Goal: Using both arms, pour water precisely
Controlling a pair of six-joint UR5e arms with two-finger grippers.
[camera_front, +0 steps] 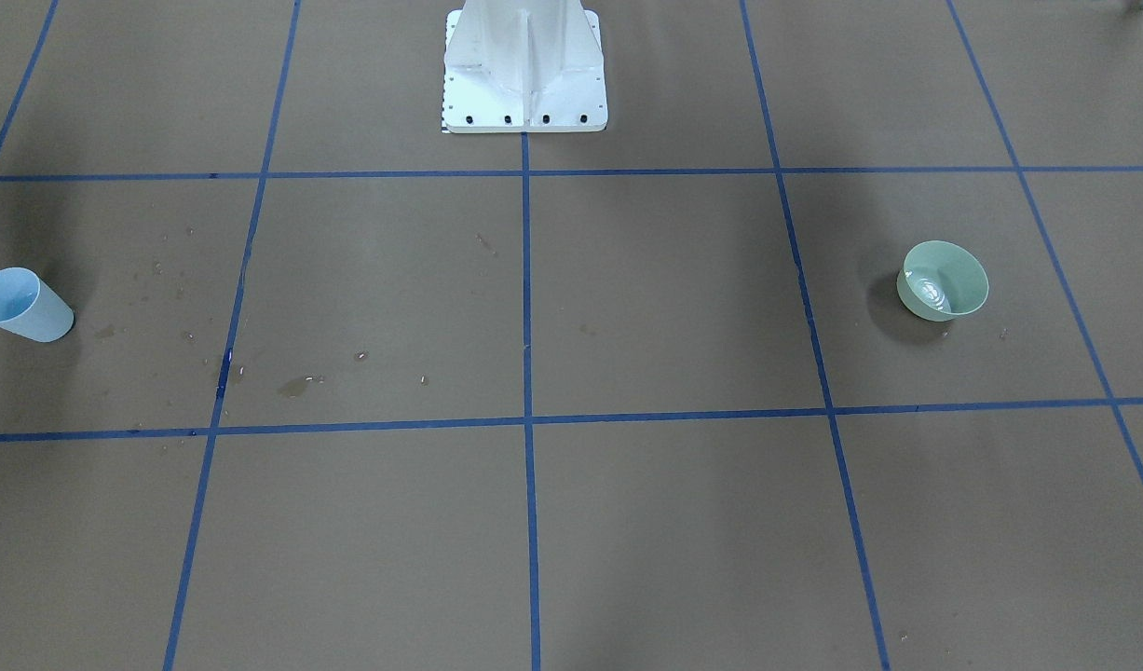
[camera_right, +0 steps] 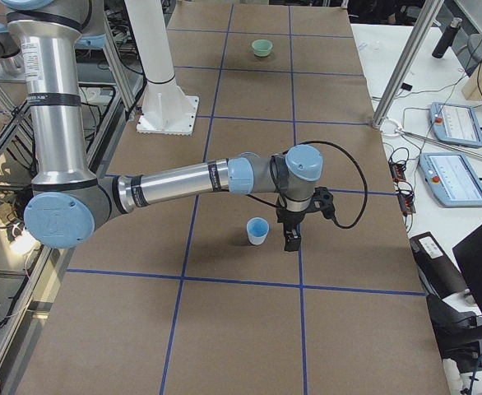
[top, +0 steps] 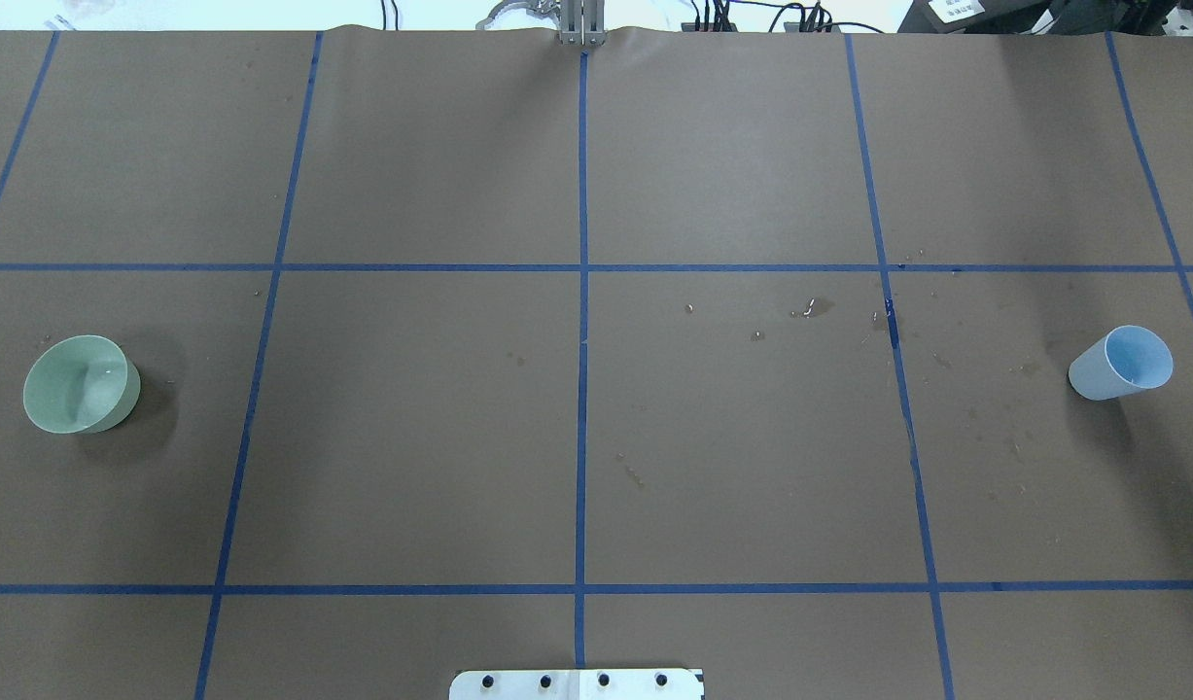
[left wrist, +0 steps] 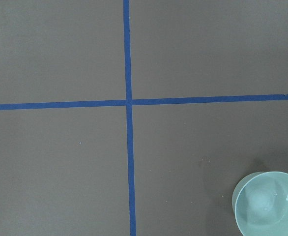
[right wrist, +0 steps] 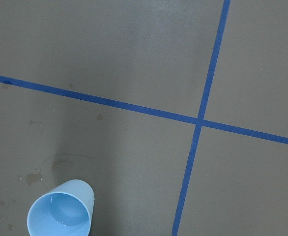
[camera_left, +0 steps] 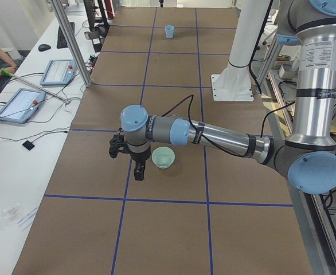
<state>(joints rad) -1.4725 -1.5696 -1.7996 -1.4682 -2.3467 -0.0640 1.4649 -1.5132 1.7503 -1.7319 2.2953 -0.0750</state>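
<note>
A pale green bowl [camera_front: 944,280] stands upright on the brown table, with water [camera_front: 927,291] glinting in ripples inside it. It also shows in the overhead view [top: 81,384] and the left wrist view [left wrist: 267,204]. A light blue cup [camera_front: 21,305] stands at the opposite end and shows in the right wrist view [right wrist: 60,211]. My left gripper [camera_left: 139,173] hangs high above the table, to the side of the bowl [camera_left: 163,157], apart from it. My right gripper [camera_right: 291,241] hangs high above the table, to the side of the cup [camera_right: 258,230]. I cannot tell whether either gripper is open or shut.
The white pedestal [camera_front: 524,75] stands at the table's robot side. Spilled drops and wet stains [camera_front: 296,384] mark the brown paper near the cup. Blue tape lines grid the table. Tablets [camera_left: 19,103] and cables lie on a side bench.
</note>
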